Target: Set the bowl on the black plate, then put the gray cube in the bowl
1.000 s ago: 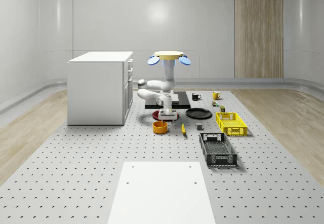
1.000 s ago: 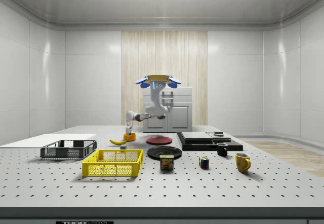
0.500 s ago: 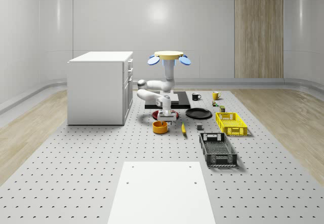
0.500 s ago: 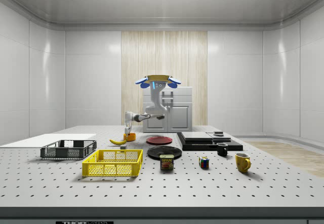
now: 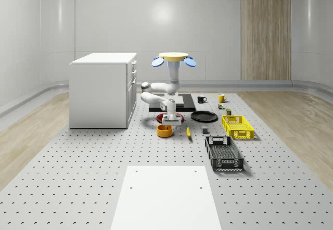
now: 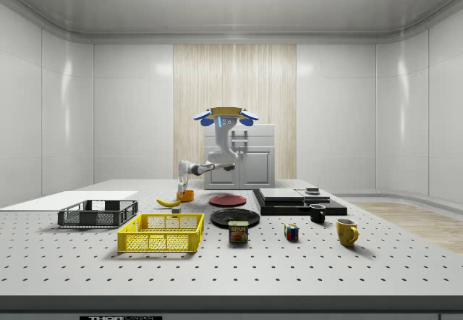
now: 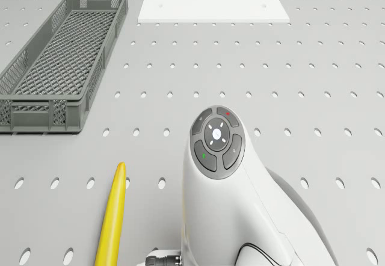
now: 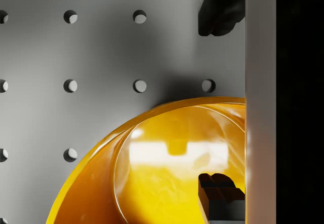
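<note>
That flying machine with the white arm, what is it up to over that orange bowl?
The drone hovers above the perforated table, near the white cabinet, with its arm reaching down. The gripper sits right over the orange bowl, its fingers straddling the bowl's rim: one over the inside, the other outside. The bowl rests on the table and has not yet gone onto the black plate nearby. A banana lies beside it.
</note>
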Controlling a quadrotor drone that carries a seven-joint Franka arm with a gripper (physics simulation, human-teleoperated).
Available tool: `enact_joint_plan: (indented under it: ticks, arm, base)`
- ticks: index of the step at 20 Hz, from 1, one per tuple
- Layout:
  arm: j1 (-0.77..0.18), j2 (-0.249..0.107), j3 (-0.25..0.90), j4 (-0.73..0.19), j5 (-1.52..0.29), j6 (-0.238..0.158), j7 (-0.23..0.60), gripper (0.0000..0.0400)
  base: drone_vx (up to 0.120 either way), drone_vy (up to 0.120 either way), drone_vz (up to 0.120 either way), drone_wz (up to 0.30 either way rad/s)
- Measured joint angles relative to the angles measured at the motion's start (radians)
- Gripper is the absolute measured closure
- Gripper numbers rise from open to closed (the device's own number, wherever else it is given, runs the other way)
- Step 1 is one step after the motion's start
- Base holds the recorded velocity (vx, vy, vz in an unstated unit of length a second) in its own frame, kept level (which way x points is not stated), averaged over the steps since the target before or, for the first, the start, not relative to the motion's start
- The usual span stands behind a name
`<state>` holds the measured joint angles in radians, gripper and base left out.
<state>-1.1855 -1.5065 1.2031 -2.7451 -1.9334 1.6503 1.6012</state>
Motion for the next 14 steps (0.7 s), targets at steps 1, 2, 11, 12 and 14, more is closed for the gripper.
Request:
enact_joint_plan:
  ticks: [1, 2, 11, 12, 14]
  arm:
    - [-0.001, 0.000, -0.001, 0.000, -0.001, 0.000, 0.001, 0.0000]
    - [-0.002, 0.000, -0.001, 0.001, -0.001, 0.001, 0.001, 0.0000]
    - [-0.012, 0.001, -0.041, 0.017, -0.037, 0.020, 0.003, 0.0158]
    - [-0.013, 0.001, -0.043, 0.018, -0.039, 0.021, 0.003, 0.0189]
    - [-0.014, 0.002, -0.045, 0.019, -0.041, 0.022, 0.003, 0.0233]
  base:
    - [0.000, 0.000, 0.000, 0.000]
    - [0.000, 0.000, 0.000, 0.000]
    - [0.000, 0.000, 0.000, 0.000]
    - [0.000, 0.000, 0.000, 0.000]
    - [0.000, 0.000, 0.000, 0.000]
